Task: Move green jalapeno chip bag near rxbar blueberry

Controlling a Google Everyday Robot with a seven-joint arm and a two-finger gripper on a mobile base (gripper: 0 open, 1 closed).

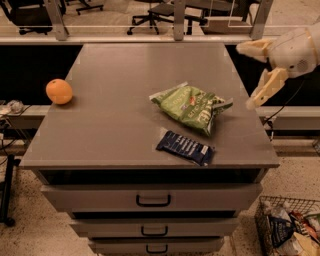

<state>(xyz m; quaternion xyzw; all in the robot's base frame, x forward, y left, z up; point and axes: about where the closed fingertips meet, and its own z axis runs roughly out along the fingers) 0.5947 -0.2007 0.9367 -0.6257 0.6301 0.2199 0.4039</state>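
The green jalapeno chip bag [191, 107] lies on the grey cabinet top [125, 125], right of centre. The dark navy rxbar blueberry [184, 147] lies just in front of the bag, a small gap apart, near the front edge. My gripper [248, 75] hangs at the right edge of the top, right of the bag and clear of it. Its two cream fingers are spread wide apart and hold nothing.
A round orange fruit [59, 91] sits at the left edge of the top. Drawers [152, 199] run down the cabinet front. A wire basket of snacks [290, 229] stands on the floor at lower right. Office chairs [152, 15] stand behind a rail.
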